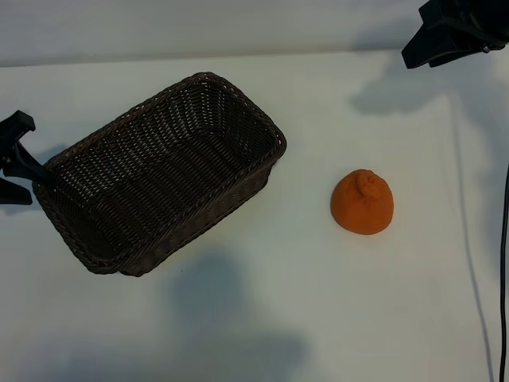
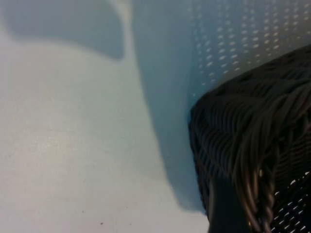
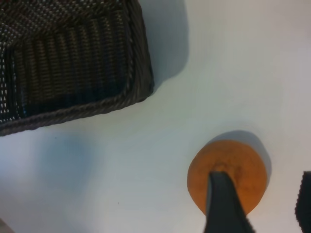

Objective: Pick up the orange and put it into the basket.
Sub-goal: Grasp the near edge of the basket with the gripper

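**Orange on the table, both grippers spread**

The right gripper (image 1: 450,33) hung at the far right corner of the exterior view, pointing down and inward, with its fingers apart and nothing between them. Its wrist camera looked down past one dark finger (image 3: 222,204) at the orange (image 3: 227,175), which lay on the white table (image 1: 262,263) below it.

The left gripper (image 1: 17,159) sat at the left edge, its fingers also spread, right against the short end of the basket (image 1: 163,171) (its wrist view showed the braided rim (image 2: 252,145) very near, though contact could not be confirmed).

The orange (image 1: 363,202) stood knob up, well apart from the basket and to its right. The basket lay at a slant, with bare tabletop between its near corner and the fruit and more open surface toward the front edge.
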{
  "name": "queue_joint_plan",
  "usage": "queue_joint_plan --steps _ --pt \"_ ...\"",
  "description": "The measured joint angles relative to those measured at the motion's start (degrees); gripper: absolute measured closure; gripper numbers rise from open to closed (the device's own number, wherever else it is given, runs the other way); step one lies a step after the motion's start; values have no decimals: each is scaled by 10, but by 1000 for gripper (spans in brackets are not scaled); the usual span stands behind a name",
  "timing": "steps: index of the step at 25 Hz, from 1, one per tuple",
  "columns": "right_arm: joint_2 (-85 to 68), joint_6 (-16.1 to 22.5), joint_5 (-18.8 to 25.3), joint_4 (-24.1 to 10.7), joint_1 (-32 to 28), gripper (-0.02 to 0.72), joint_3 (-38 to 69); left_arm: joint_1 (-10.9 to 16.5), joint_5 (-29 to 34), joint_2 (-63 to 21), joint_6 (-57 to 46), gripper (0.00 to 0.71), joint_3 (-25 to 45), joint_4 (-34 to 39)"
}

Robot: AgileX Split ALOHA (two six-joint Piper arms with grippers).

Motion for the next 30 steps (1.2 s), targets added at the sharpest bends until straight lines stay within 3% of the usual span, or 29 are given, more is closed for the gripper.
queue_joint_plan --steps 7,14,21,30 --pt "0 0 -10 2 0 326 0 -4 9 3 0 278 0 0" --pt "0 0 -11 2 0 326 0 -45 -2 32 -15 278 0 2" --pt "0 0 -12 2 0 326 0 -48 -13 33 -66 278 1 51" --pt "0 1 -15 4 0 326 0 -48 -21 37 -76 278 1 51"
